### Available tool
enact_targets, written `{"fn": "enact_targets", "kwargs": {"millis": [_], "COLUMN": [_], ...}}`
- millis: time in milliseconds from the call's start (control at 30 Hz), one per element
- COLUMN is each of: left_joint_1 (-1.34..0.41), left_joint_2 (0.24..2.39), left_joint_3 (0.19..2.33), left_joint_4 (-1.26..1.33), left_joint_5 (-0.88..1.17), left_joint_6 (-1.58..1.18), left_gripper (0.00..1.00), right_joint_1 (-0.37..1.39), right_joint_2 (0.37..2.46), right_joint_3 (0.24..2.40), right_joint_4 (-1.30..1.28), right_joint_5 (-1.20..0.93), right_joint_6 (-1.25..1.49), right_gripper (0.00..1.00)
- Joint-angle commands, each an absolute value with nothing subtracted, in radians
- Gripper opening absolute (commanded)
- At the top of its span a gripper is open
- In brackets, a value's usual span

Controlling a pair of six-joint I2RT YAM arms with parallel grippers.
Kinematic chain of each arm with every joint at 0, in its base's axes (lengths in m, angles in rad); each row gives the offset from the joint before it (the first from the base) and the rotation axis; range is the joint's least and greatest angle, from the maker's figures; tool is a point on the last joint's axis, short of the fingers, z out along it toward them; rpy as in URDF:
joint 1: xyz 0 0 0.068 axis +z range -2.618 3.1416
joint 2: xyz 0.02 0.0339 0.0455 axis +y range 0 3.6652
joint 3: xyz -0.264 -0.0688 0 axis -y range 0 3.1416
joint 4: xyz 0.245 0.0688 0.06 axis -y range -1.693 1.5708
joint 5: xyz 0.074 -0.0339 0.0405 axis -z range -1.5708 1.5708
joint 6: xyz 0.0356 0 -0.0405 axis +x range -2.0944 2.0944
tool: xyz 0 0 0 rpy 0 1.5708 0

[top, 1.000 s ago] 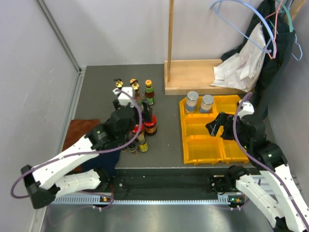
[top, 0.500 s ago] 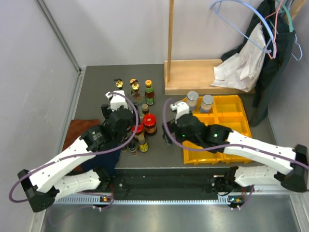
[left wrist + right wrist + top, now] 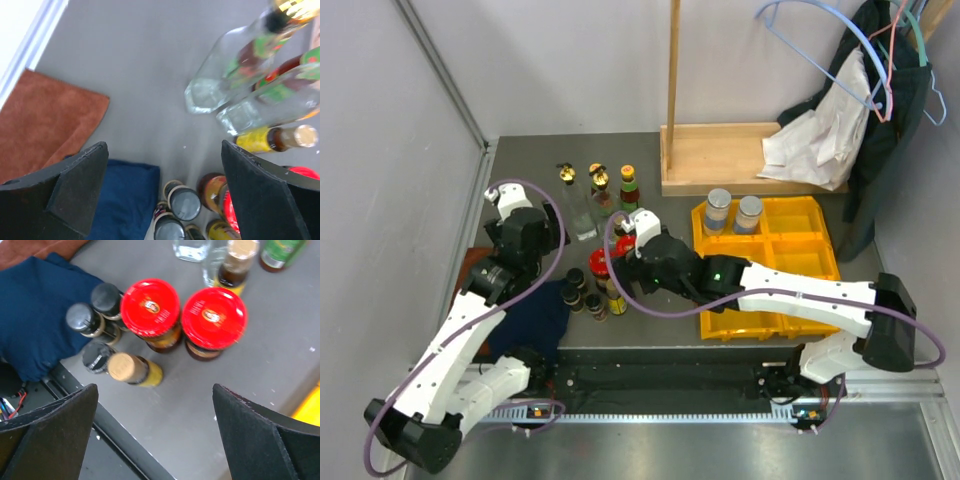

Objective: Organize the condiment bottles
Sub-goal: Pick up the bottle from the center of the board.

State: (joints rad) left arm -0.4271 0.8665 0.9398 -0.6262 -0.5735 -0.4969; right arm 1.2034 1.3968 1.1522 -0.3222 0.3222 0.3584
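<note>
Right side: the right gripper hangs over the two red-lidded dark glass jars, jaws spread wide and empty. The wide gap probably suits a broad lid.
Left side: the left gripper is also wide and empty, at 9 o'clock of the cluster, likely held aside to leave room.
Bottles: the cluster stands at 9 o'clock of the yellow plastic compartment bin. The tall clear gold-stoppered bottles are at its 12 o'clock edge, and the small black-capped dark bottles are at 7 o'clock beside the blue cloth.
Sorted: two silver-lidded pale jars stand in the bin's 11 o'clock corner.
Change: half a second ago the left gripper was over the cluster and the right gripper was at the bin's edge. They have since swapped roles.
</note>
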Motion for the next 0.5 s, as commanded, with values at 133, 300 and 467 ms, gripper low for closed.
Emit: {"fn": "enact_targets", "kwargs": {"millis": [133, 300, 467], "left_joint_1": [-0.351, -0.341, -0.333], "left_joint_2": [0.83, 0.819, 0.813], "left_joint_3": [0.877, 0.873, 0.862], "left_joint_4": [-0.591, -0.592, -0.592], "left_joint_5": [-0.463, -0.466, -0.469], "left_joint_6": [-0.518, -0.506, -0.503], "left_gripper": [0.99, 0.99, 0.99], "right_joint_1": [1.238, 1.238, 1.238], "right_joint_2": [1.531, 1.58, 1.601], "right_joint_3": [1.261, 1.273, 1.281], "right_joint_4": [-0.247, -0.249, -0.253], "right_joint_5": [0.264, 0.242, 0.226], "right_joint_6": [0.354, 0.367, 0.37], "right_gripper": [0.84, 0.78, 0.75]}}
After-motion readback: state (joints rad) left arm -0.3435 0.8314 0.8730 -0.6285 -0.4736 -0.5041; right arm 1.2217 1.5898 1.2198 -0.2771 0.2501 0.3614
